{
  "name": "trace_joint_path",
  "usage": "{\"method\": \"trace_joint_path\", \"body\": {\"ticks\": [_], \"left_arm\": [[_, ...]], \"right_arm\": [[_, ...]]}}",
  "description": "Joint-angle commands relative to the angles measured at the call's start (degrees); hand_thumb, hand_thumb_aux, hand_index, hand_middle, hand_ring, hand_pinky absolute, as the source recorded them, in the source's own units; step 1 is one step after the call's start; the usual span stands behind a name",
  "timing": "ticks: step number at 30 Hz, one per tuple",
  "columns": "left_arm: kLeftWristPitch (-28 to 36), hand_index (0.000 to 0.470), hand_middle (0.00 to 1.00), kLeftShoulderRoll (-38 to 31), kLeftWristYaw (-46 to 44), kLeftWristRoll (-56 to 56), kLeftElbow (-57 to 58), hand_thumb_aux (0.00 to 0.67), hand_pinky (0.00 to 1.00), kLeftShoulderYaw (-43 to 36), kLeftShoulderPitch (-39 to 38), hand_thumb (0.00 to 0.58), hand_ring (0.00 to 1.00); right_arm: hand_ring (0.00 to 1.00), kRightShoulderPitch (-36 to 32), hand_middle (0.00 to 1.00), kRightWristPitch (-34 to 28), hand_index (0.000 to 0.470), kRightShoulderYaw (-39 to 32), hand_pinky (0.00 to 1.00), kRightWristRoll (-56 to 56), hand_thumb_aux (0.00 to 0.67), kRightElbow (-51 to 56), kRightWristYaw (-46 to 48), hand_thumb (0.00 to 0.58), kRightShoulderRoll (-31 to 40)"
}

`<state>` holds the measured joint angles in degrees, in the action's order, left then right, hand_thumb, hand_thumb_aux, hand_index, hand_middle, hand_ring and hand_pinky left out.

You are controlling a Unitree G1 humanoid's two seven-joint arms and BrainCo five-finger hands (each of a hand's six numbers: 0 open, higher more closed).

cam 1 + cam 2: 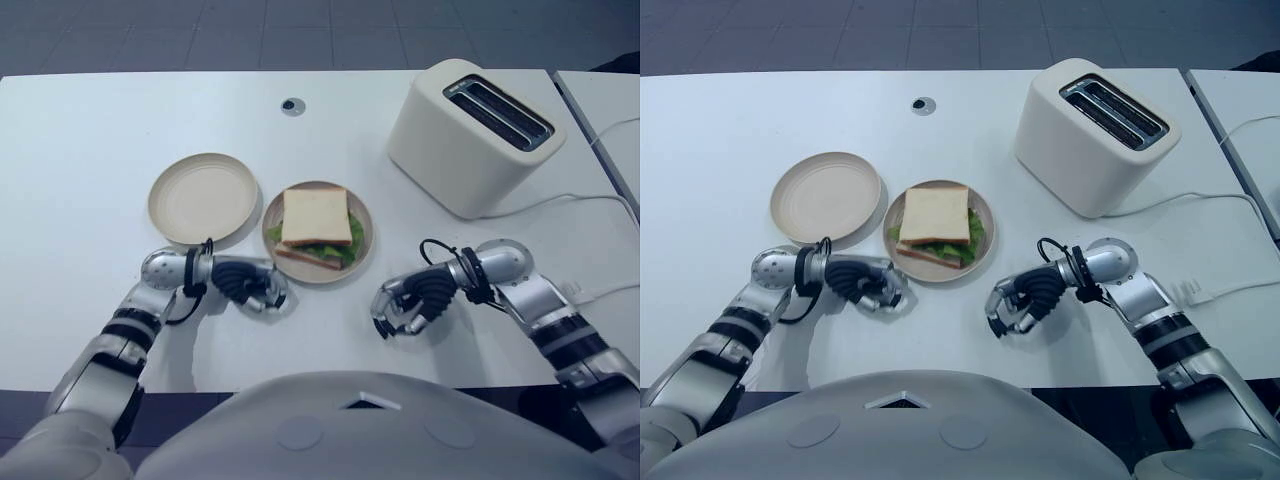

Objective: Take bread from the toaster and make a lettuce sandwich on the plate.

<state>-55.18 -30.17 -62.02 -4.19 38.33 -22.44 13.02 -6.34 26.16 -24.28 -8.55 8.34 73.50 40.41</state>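
White tabletop (pixel 90 120): sandwich (pixel 316 222) assembled on centre plate (pixel 365 240); toaster (pixel 470 135) slots empty. Curled, holding nothing: left robot hand (pixel 245 283), right robot hand (pixel 410 303). Task looks complete.

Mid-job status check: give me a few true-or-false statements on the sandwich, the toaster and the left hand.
1. The sandwich lies on the plate nearer the toaster. True.
2. The left hand grips a bread slice. False: the left hand holds nothing and moves just above the table.
3. Lettuce shows inside the sandwich. True.
4. Bread sticks up from the toaster. False: its slots show no bread.
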Motion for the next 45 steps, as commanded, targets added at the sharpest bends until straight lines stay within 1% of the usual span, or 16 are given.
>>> {"method": "trace_joint_path", "body": {"ticks": [1, 8, 12, 13, 14, 15, 16, 17, 18, 20, 22, 25, 29, 31, 40, 45], "left_arm": [[3.9, 0.470, 0.92, 3.7, 24.0, 22.2, 13.8, 0.670, 0.92, -2.6, 7.4, 0.580, 0.92], [0.9, 0.470, 0.90, 8.7, 45.7, 29.5, 21.0, 0.670, 0.90, -1.5, 15.6, 0.580, 0.90], [3.9, 0.470, 0.85, 10.6, 58.9, 31.9, 23.8, 0.670, 0.85, 0.7, 20.6, 0.580, 0.85], [3.1, 0.418, 0.83, 11.1, 60.4, 30.8, 23.8, 0.596, 0.83, 1.8, 21.1, 0.573, 0.83], [1.7, 0.162, 0.71, 11.6, 61.3, 28.8, 23.1, 0.231, 0.71, 3.4, 21.1, 0.331, 0.71], [-0.6, 0.000, 0.44, 12.3, 61.6, 26.0, 21.8, 0.000, 0.44, 5.2, 20.8, 0.000, 0.44], [-3.2, 0.000, 0.26, 13.3, 59.8, 21.1, 19.9, 0.000, 0.26, 7.1, 20.1, 0.000, 0.26], [-5.7, 0.000, 0.11, 14.1, 57.5, 15.8, 17.4, 0.000, 0.11, 8.5, 19.2, 0.000, 0.11], [-7.4, 0.000, 0.05, 14.7, 54.5, 9.5, 14.1, 0.000, 0.05, 9.2, 18.0, 0.000, 0.05], [-6.9, 0.000, 0.00, 15.1, 47.3, -5.1, 3.5, 0.000, 0.00, 9.2, 14.8, 0.000, 0.00], [-3.5, 0.000, 0.00, 15.2, 41.0, -16.5, -5.7, 0.000, 0.00, 9.2, 12.0, 0.000, 0.00], [3.2, 0.000, 0.00, 16.0, 32.9, -27.6, -13.5, 0.000, 0.00, 10.2, 9.3, 0.000, 0.00], [11.0, 0.000, 0.00, 18.5, 28.3, -32.6, -14.6, 0.000, 0.00, 14.0, 8.5, 0.000, 0.00], [12.6, 0.000, 0.00, 20.0, 27.4, -32.3, -12.6, 0.000, 0.00, 16.3, 8.9, 0.000, 0.00], [16.3, 0.000, 0.00, 24.2, 26.0, -27.1, -9.7, 0.000, 0.00, 21.8, 9.6, 0.000, 0.00], [17.6, 0.000, 0.00, 25.5, 33.3, -20.4, -5.1, 0.000, 0.00, 24.8, 11.8, 0.000, 0.00]], "right_arm": [[1.00, -9.5, 1.00, 4.0, 0.470, 1.7, 1.00, 9.2, 0.670, 14.5, -13.3, 0.580, -8.9], [1.00, -21.1, 1.00, 10.8, 0.470, 5.7, 1.00, 22.7, 0.670, 35.7, -44.0, 0.580, -17.0], [1.00, -24.0, 1.00, 15.6, 0.470, 11.2, 1.00, 17.9, 0.670, 39.2, -50.3, 0.580, -20.8], [1.00, -24.1, 1.00, 16.9, 0.470, 12.7, 1.00, 15.3, 0.670, 38.5, -49.7, 0.580, -21.5], [1.00, -23.9, 1.00, 17.5, 0.470, 14.2, 1.00, 11.7, 0.670, 36.9, -48.0, 0.580, -22.4], [1.00, -23.6, 1.00, 17.3, 0.470, 15.7, 1.00, 7.6, 0.670, 34.8, -45.8, 0.580, -23.0], [0.91, -23.0, 0.91, 15.9, 0.317, 17.3, 0.91, 2.1, 0.452, 31.8, -42.9, 0.519, -23.7], [0.67, -22.3, 0.67, 12.9, 0.098, 19.1, 0.67, -4.2, 0.139, 28.1, -39.7, 0.216, -24.6], [0.45, -21.7, 0.45, 9.3, 0.000, 20.7, 0.45, -10.3, 0.000, 24.6, -36.9, 0.000, -25.4], [0.00, -20.5, 0.00, 1.6, 0.000, 23.3, 0.00, -19.9, 0.000, 18.2, -32.8, 0.000, -26.5], [0.00, -19.5, 0.00, -4.1, 0.000, 25.0, 0.00, -25.8, 0.000, 13.9, -30.7, 0.000, -27.2], [0.00, -18.4, 0.00, -8.7, 0.000, 27.0, 0.00, -29.0, 0.000, 10.9, -30.6, 0.000, -28.2], [0.00, -17.3, 0.00, -13.5, 0.000, 28.9, 0.00, -30.4, 0.000, 7.7, -30.9, 0.000, -29.2], [0.00, -17.5, 0.00, -14.5, 0.000, 29.5, 0.00, -29.8, 0.000, 7.2, -31.2, 0.000, -29.8], [0.00, -16.0, 0.00, -11.2, 0.000, 29.8, 0.00, -24.3, 0.000, 5.4, -30.7, 0.000, -32.5], [0.00, -17.6, 0.00, -6.4, 0.000, 29.1, 0.00, -13.6, 0.000, 10.2, -38.9, 0.000, -33.8]]}}
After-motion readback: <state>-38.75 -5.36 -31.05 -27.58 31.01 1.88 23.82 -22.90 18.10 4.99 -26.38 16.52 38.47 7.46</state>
